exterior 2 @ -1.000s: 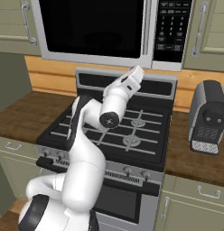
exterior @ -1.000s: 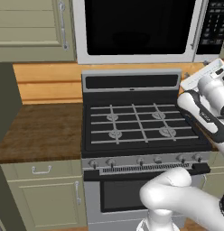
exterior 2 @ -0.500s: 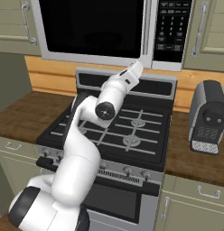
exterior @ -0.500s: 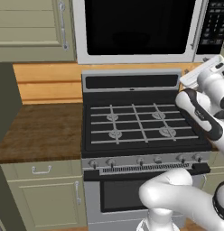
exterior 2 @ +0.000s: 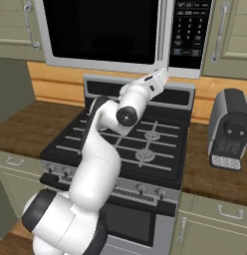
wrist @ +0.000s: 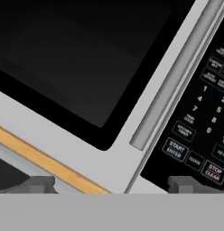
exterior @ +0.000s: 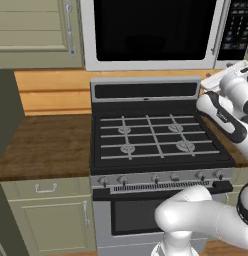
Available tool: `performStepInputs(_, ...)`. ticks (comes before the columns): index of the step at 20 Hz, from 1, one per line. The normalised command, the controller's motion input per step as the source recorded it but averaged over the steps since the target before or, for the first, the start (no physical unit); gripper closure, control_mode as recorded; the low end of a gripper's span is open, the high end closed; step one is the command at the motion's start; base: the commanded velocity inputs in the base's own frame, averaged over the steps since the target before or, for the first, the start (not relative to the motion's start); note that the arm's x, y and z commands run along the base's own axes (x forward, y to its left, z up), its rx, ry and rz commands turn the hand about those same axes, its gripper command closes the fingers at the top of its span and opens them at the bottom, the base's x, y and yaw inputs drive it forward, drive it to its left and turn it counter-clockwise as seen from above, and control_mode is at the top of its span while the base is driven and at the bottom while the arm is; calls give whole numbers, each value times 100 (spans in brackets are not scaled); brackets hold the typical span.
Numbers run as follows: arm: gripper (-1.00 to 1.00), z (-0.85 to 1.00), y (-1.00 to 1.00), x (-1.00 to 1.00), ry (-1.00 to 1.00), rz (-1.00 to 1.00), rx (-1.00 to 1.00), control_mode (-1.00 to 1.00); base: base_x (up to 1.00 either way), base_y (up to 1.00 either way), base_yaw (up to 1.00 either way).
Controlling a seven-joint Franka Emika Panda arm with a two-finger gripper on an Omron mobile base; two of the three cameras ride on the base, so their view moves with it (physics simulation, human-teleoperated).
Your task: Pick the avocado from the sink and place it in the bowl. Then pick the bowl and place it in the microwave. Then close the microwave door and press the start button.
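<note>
The microwave (exterior: 151,64) hangs above the stove, and its microwave door (exterior 2: 100,30) is closed, with a black window (wrist: 86,49). The grey bar handle (wrist: 177,76) runs beside the black keypad (exterior 2: 187,30). My gripper (exterior 2: 163,73) is raised close to the microwave's lower right corner, near the bottom of the handle. It is open, its two fingertips (wrist: 39,184) spread wide with nothing between them. The START button (wrist: 174,150) lies just above the right fingertip in the hand view. The avocado, the bowl and the sink are out of view.
A black-and-steel stove (exterior: 156,140) with several burners sits under the arm. Wooden counter (exterior: 41,145) lies to its left. A grey coffee machine (exterior 2: 230,129) stands on the counter at the right. Cream cabinets (exterior: 36,30) flank the microwave.
The arm has stretched up and forward, so the hand is now closer to the microwave's lower right corner. The jaws have stayed open.
</note>
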Motion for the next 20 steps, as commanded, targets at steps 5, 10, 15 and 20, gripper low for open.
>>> performStepInputs(5, -100, 2, -19, 35, 0, 0, 7, -100, 0, 0, 0)
performStepInputs(10, -100, 7, -17, 47, 0, 4, 6, -100, 0, 0, 0)
performStepInputs(15, -100, 7, -45, 16, -2, 5, 8, -100, 0, 0, 0)
performStepInputs(20, -100, 46, -3, 29, -3, 1, 2, -100, 0, 0, 0)
